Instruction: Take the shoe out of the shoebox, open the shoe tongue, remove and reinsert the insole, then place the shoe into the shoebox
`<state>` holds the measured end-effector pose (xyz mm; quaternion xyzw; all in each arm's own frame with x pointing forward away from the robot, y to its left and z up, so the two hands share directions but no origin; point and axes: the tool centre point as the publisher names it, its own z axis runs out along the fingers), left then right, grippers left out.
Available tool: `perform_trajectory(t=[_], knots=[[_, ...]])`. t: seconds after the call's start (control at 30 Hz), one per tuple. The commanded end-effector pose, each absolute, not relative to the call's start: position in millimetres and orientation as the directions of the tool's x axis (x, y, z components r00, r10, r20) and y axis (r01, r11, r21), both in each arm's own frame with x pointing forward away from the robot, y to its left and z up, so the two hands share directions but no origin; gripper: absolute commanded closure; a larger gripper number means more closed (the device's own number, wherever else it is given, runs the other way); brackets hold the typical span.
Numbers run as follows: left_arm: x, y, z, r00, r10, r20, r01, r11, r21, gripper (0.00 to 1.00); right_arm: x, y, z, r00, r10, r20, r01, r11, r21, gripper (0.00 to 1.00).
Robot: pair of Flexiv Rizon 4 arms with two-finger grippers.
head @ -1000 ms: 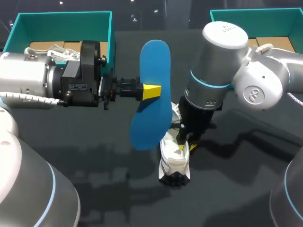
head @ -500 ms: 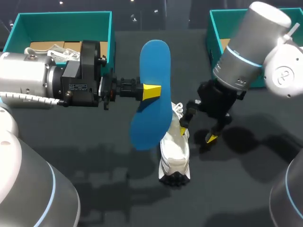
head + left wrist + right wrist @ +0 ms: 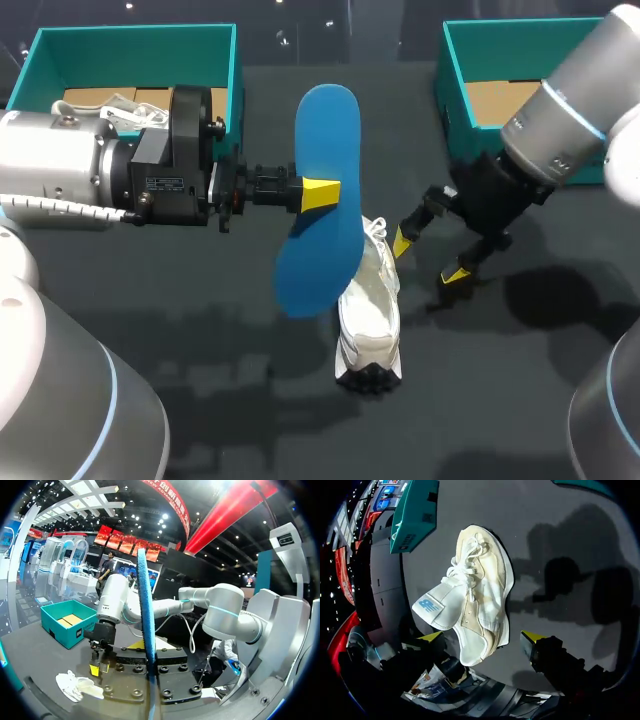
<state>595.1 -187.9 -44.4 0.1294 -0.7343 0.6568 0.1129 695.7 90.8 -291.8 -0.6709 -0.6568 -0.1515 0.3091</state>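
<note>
A blue insole [image 3: 322,205] stands on edge above the table, with my left gripper [image 3: 320,193] shut on its middle. In the left wrist view the insole [image 3: 145,630] is edge-on, rising ahead from between the fingers. The white shoe [image 3: 369,318] lies on the dark table just under and right of the insole, heel towards the near edge. My right gripper [image 3: 428,258] hangs open just right of the shoe, touching nothing. From the right wrist the shoe [image 3: 479,596] lies ahead between the spread fingers of my right gripper [image 3: 481,639], its tongue [image 3: 436,608] pulled out.
A teal shoebox [image 3: 135,32] with brown paper and a white item stands at the back left. A second teal shoebox [image 3: 455,85] stands at the back right, close behind my right arm. Dark tabletop [image 3: 230,400] stretches in front of the shoe.
My right gripper opened wide, let go of the shoe and drew back to the right. The shoe stayed put. The left arm and insole have not moved.
</note>
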Motion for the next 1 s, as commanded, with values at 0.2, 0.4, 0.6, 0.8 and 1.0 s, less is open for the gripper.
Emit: perform_trajectory(t=[0.2,0.4,0.6,0.8,1.0], knots=[[594.7,-189.5,-45.3,-0.941,-0.043,0.335,-0.338,0.102,-0.936,1.0,693.3,71.3,-262.4,0.135,0.526,0.84,0.987,-0.002,-0.158,0.0],[594.7,-189.5,-45.3,-0.941,-0.043,0.335,-0.338,0.102,-0.936,1.0,693.3,71.3,-262.4,0.135,0.526,0.84,0.987,-0.002,-0.158,0.0],[594.7,-189.5,-45.3,-0.941,-0.043,0.335,-0.338,0.102,-0.936,1.0,696.5,79.4,-260.8,0.148,0.435,0.888,0.988,-0.029,-0.15,0.0],[594.7,-189.5,-45.3,-0.941,-0.043,0.335,-0.338,0.102,-0.936,1.0,703.8,91.3,-254.0,0.171,0.377,0.91,0.985,-0.052,-0.163,0.0],[607.0,-184.1,-49.0,-0.988,-0.053,0.145,-0.151,0.145,-0.978,1.0,709.1,100.2,-244.5,0.182,0.332,0.926,0.983,-0.064,-0.171,0.0]])
